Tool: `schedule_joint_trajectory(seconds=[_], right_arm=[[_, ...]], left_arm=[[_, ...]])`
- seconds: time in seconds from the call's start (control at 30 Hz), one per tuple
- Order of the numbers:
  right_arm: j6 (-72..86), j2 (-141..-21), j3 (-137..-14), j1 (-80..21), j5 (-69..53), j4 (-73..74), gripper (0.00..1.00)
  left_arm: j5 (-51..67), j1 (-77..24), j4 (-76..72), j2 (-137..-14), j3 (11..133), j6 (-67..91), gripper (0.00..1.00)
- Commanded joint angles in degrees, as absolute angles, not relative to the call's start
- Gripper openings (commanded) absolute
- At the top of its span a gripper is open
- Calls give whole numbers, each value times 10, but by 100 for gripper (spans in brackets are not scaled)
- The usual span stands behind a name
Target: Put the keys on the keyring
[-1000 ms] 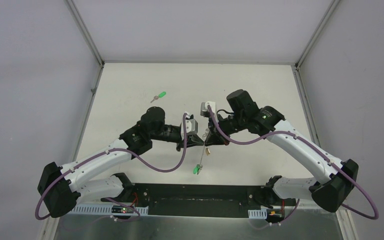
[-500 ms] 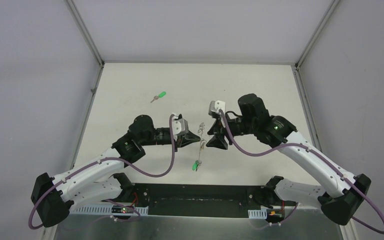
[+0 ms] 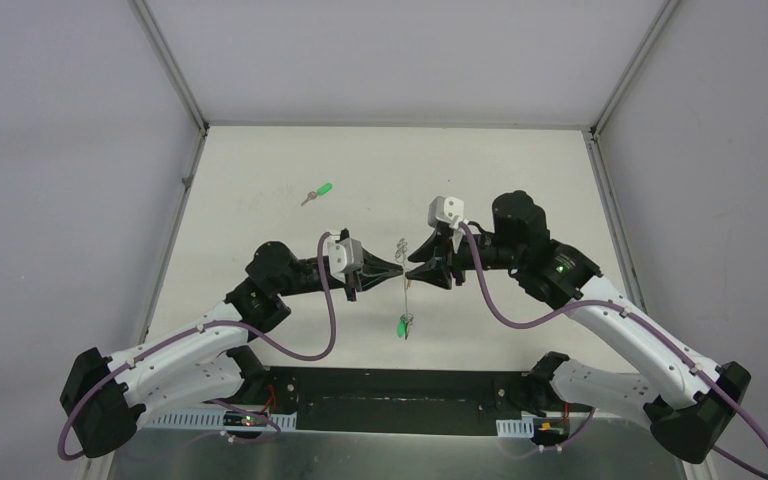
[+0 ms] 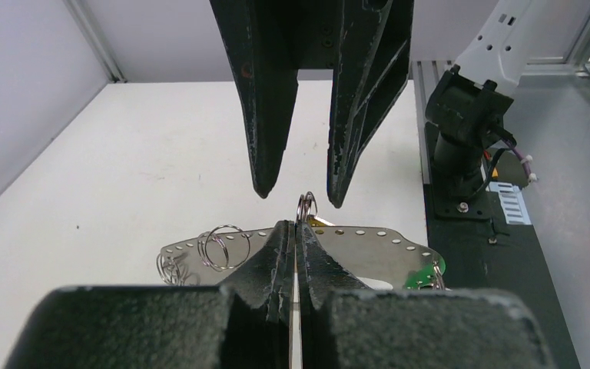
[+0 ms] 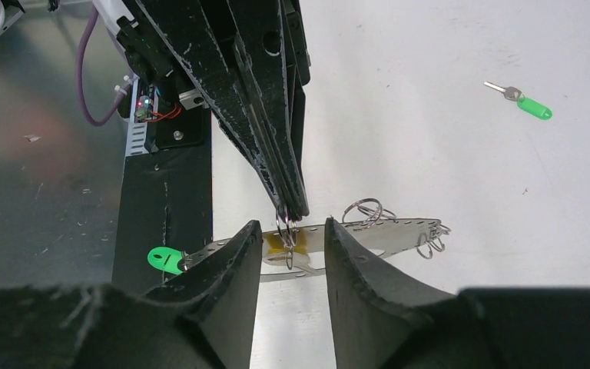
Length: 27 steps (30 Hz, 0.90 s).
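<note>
left claw (image 4: 296, 229) clamped on the keyring (image 4: 306, 206), right claw (image 5: 293, 227) open and empty, jaws straddling it. guessing a regrip: next needs a square pinch on that ring.

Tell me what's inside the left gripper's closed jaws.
A small split ring on the keyring, its loop poking out past the left gripper. The pinched part is hidden.
</note>
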<state>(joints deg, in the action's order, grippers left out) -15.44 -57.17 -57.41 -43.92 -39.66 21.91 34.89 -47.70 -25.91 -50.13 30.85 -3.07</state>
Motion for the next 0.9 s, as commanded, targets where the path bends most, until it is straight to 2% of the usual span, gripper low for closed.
schedule_joint_trajectory(seconds=[0.0, 0.4, 0.47, 0.5, 0.67, 0.87], right_arm=[[-149, -566, -572, -441, -409, 178, 38], [-149, -566, -565, -441, -409, 192, 38], [-155, -567, -566, -441, -425, 191, 15], [-155, -567, -567, -442, -426, 191, 12], [-157, -568, -570, -441, -432, 191, 0], [-157, -571, -570, -442, -449, 194, 0]], left_arm=[[360, -483, -341, -493, 310, -18, 0], [361, -483, -341, -493, 312, -16, 0], [361, -483, -340, -493, 313, -17, 0], [361, -483, -339, -494, 314, -16, 0], [363, -483, -340, -498, 314, -12, 0], [365, -483, -335, -501, 315, -10, 0]])
